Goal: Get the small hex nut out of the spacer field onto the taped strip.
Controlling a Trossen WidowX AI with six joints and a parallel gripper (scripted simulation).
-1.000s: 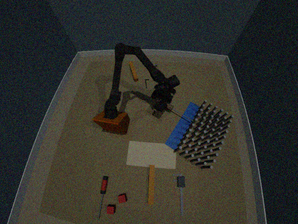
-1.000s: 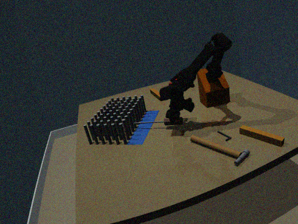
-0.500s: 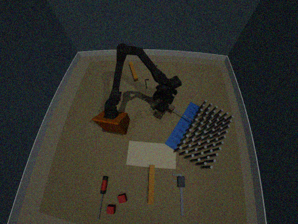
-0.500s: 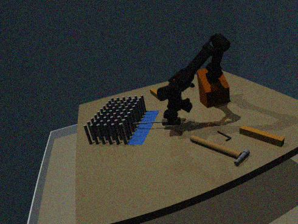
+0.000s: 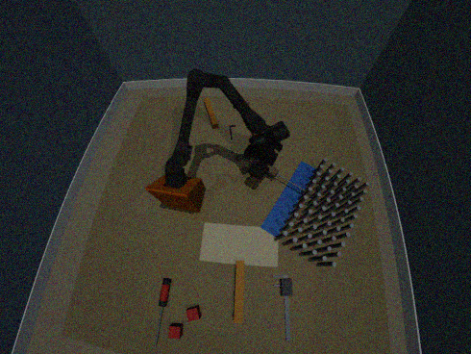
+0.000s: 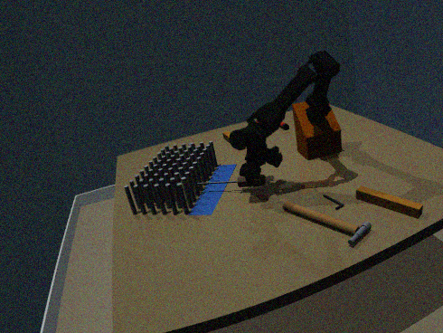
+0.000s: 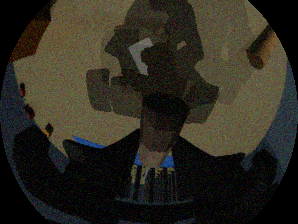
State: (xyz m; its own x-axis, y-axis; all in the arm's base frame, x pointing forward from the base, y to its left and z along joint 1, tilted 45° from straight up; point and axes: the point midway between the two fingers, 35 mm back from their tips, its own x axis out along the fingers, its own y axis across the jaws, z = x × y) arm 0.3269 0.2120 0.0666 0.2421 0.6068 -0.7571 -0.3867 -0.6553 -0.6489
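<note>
My gripper point(image 5: 267, 175) point(image 6: 251, 180) is shut on the brown handle of a thin-rod tool point(image 5: 288, 185) point(image 6: 221, 183) point(image 7: 162, 127), held low above the table. The rod points across the blue taped strip point(image 5: 279, 212) point(image 6: 205, 207) point(image 7: 87, 141). It reaches the front row of the standing metal spacers point(image 5: 334, 265) point(image 6: 130, 199) point(image 7: 137, 185); its tip is hard to make out, and I cannot tell how far it goes in among them. The visible spacers stand upright in a dense field. I cannot see the hex nut in any view.
A white sheet point(image 5: 235, 245) lies near the strip's end. An orange bar point(image 5: 238, 293), screwdriver point(image 5: 164, 291), grey-headed tool point(image 5: 285, 287) and red cubes point(image 5: 193, 314) lie beyond it. A hammer point(image 6: 321, 219), hex key point(image 6: 334, 201) point(image 5: 232, 132) and another orange bar point(image 6: 389, 202) lie on the arm's other side.
</note>
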